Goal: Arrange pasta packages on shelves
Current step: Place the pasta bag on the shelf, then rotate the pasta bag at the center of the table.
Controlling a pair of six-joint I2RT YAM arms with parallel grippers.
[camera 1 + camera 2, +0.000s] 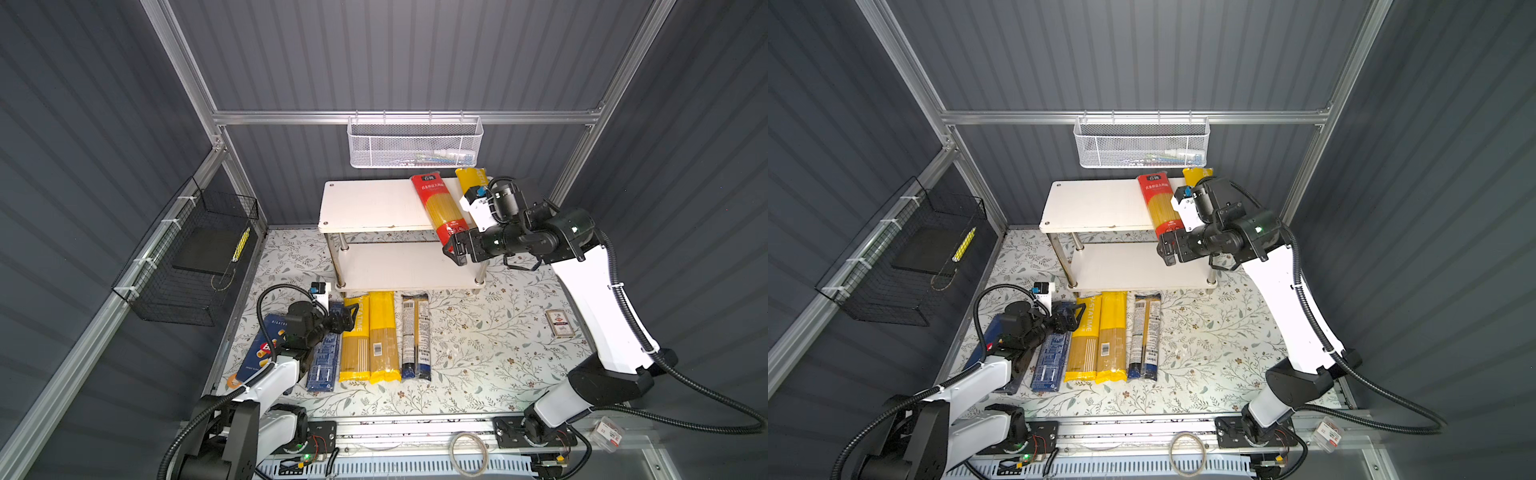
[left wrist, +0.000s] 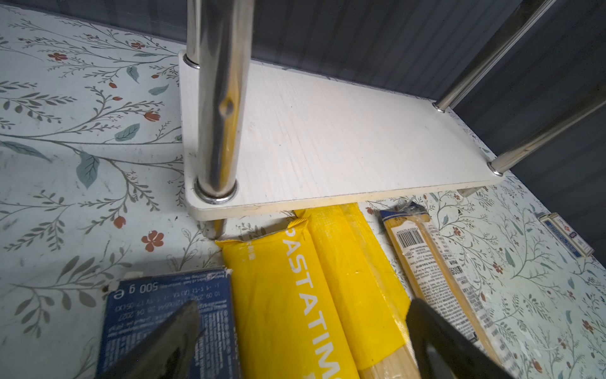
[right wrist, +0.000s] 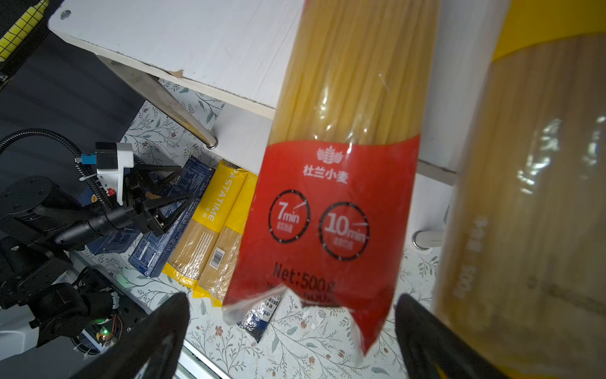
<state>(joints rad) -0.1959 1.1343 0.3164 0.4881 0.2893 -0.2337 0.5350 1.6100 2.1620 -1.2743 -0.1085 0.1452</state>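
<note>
Right wrist view, red spaghetti bag (image 3: 337, 213) overhanging shelf (image 3: 196, 42), end between wide-apart fingers (image 3: 154, 341)

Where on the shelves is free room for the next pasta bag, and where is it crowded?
Free: top shelf left of the red bag; the whole lower shelf. Crowded: the top shelf's right end, red bag beside a yellow bag.
</note>
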